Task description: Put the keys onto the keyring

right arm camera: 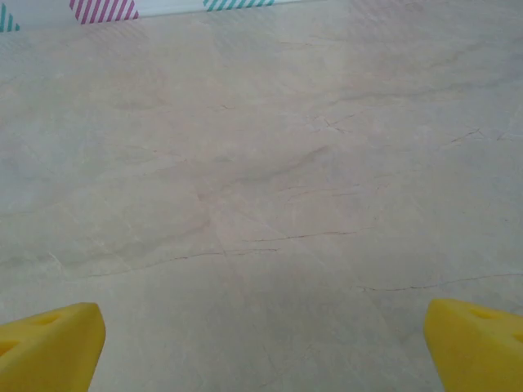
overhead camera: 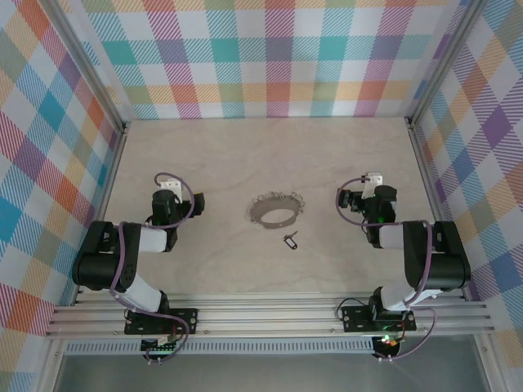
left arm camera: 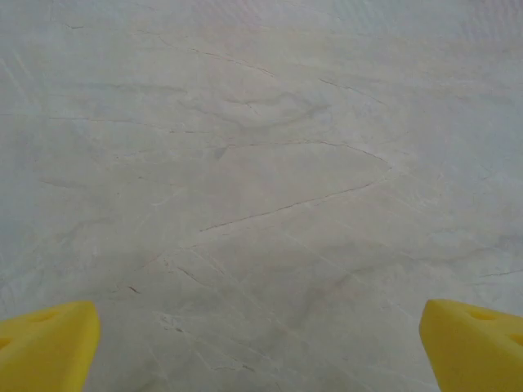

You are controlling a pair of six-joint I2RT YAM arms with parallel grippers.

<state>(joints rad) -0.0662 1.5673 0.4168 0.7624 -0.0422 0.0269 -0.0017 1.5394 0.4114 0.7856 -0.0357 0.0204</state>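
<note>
Top view: the keyring (overhead camera: 276, 210) lies mid-frame on the table (overhead camera: 204, 155), with the keys (overhead camera: 291, 239) just lower right of it, apart. Bare marble-look tabletop runs out to the plaid walls (overhead camera: 270, 57). The left gripper (overhead camera: 167, 186) and right gripper (overhead camera: 370, 181) flank them on folded arms.
Left wrist: yellow fingers (left arm camera: 45, 343) spread wide, holding nothing.
Right wrist: the same, over bare tabletop.

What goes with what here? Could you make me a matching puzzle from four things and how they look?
Things:
1 keyring
2 keys
3 left fingers
4 walls

Looks:
a yellow, spread wide
b colourful plaid
c large silvery hoop
d tiny and dark

Pairs: 1-c, 2-d, 3-a, 4-b.
</note>
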